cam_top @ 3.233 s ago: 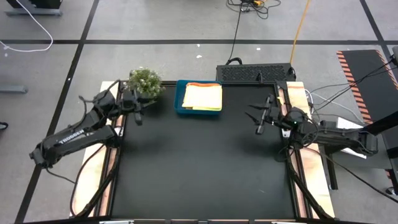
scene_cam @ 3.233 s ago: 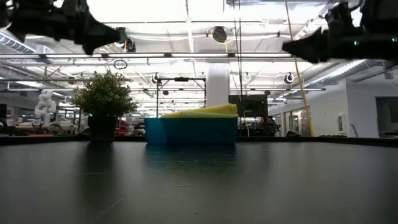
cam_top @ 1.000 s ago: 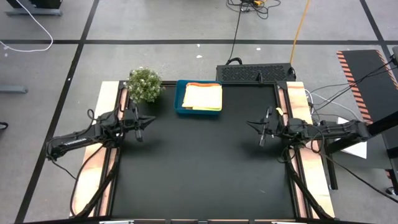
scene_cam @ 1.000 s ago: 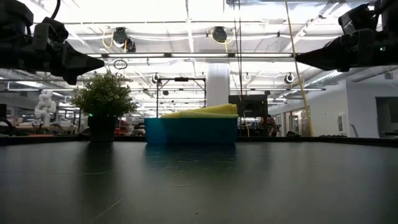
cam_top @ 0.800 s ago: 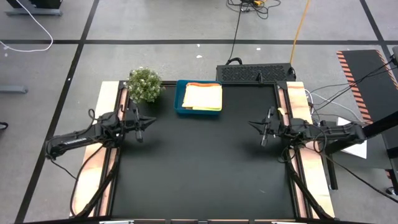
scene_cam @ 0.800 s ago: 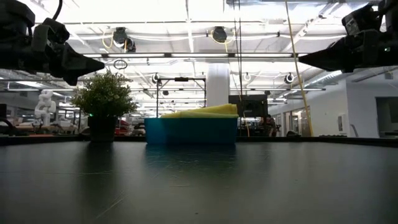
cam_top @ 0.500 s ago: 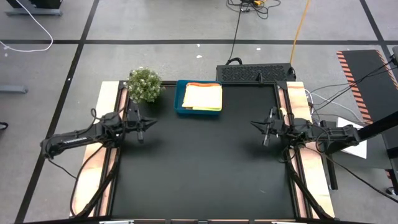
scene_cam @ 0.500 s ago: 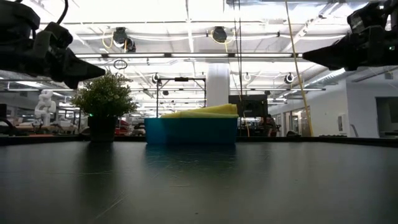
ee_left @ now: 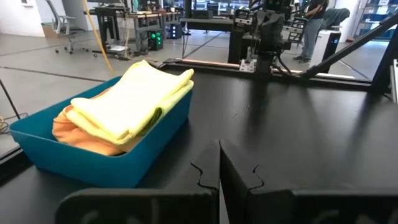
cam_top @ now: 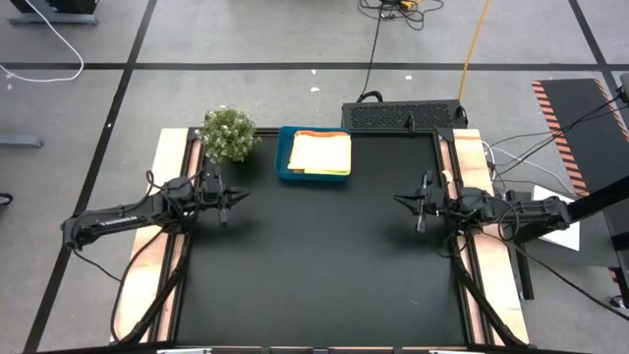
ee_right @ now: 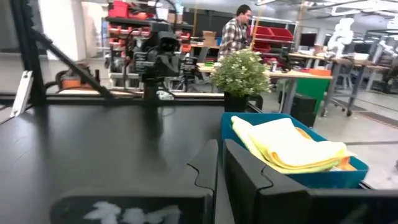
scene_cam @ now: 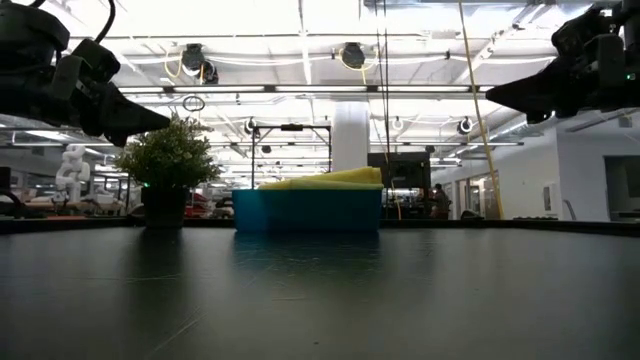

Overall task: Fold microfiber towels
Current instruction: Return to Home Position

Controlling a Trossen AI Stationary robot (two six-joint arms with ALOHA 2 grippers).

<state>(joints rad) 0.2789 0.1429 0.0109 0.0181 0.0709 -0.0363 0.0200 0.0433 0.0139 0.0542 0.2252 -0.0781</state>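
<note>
Hovering — two closed grippers [cam_top: 237, 195] [cam_top: 397, 200], one tray [cam_top: 282, 157]

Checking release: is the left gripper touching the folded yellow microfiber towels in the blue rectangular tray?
Apart. High view: bare black table separates left gripper and towels.

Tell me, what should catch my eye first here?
The bright stack of folded yellow and orange microfiber towels stands out, piled in a blue rectangular tray at the far edge of the black table, beside a small green bushy plant. The left gripper and right gripper hover shut and empty over opposite sides, pointing at each other.
</note>
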